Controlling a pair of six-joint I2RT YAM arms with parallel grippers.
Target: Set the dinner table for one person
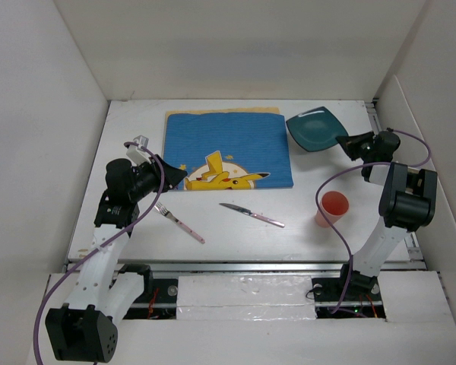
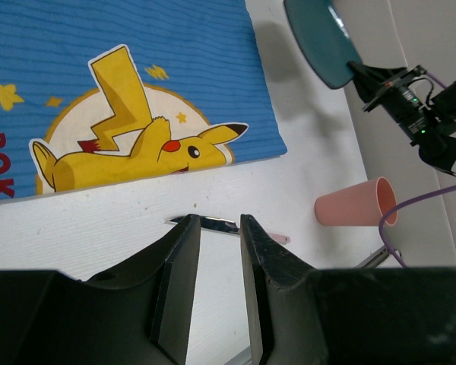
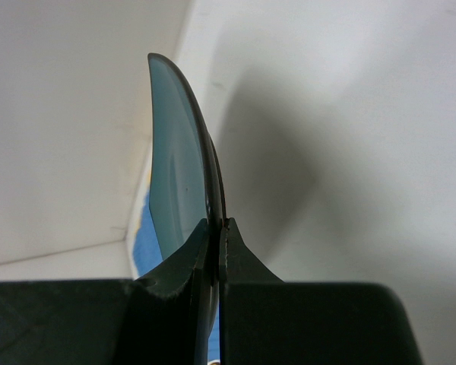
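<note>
Item: teal plate (image 1: pixel 316 129), far right of worktop (image 1: pixel 235 237), rim pinched edge-on in right claw (image 3: pixel 215 224). Left claw (image 2: pixel 219 228): narrow gap, empty. Advised handling: keep level, carry left, centre on blue placemat (image 1: pixel 226 144).

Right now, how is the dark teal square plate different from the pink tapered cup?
The dark teal square plate is shallow and wide; the pink tapered cup is tall and narrow. The right gripper pinches the plate's rim; nothing touches the cup. Both are one plain colour.
</note>
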